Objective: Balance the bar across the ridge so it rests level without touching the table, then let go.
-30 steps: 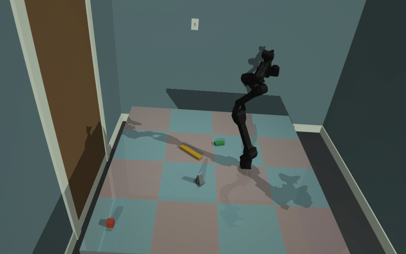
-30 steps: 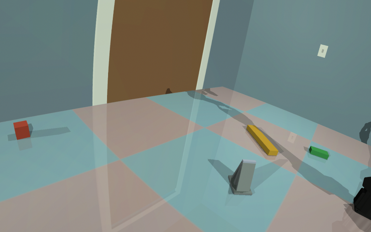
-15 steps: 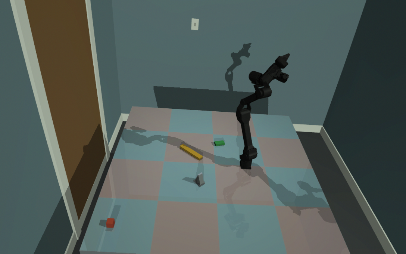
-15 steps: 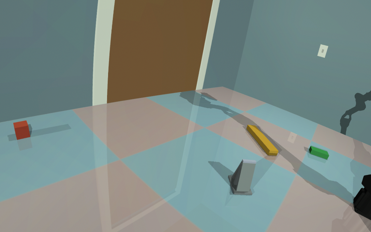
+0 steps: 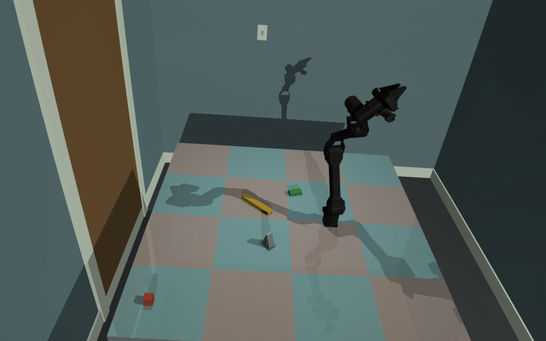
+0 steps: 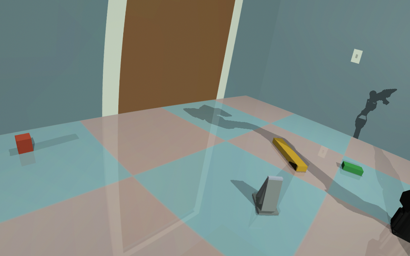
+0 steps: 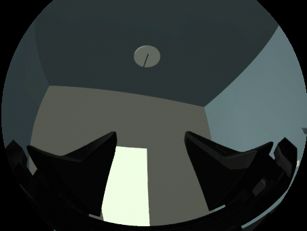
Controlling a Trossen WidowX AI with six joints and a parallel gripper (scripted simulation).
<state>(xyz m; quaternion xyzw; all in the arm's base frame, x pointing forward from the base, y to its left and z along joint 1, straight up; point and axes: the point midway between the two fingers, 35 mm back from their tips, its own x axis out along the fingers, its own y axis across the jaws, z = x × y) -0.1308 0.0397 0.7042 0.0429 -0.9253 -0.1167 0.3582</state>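
A yellow bar [image 5: 256, 203] [image 6: 289, 154] lies flat on the checkered table. A grey wedge-shaped ridge [image 5: 268, 240] [image 6: 269, 194] stands a little in front of it, apart from it. My gripper [image 5: 396, 93] [image 7: 151, 136] is open and empty. It is raised high above the table at the right and points up and away from the bar and the ridge. The wrist view shows only the ceiling and walls between the two dark fingers.
A green block [image 5: 295, 192] [image 6: 352, 168] lies on the table right of the bar, near the arm's base [image 5: 332, 208] [image 6: 401, 217]. A red cube [image 5: 148, 298] [image 6: 24, 143] sits at the table's front left corner. A brown door [image 5: 82, 100] stands at the left.
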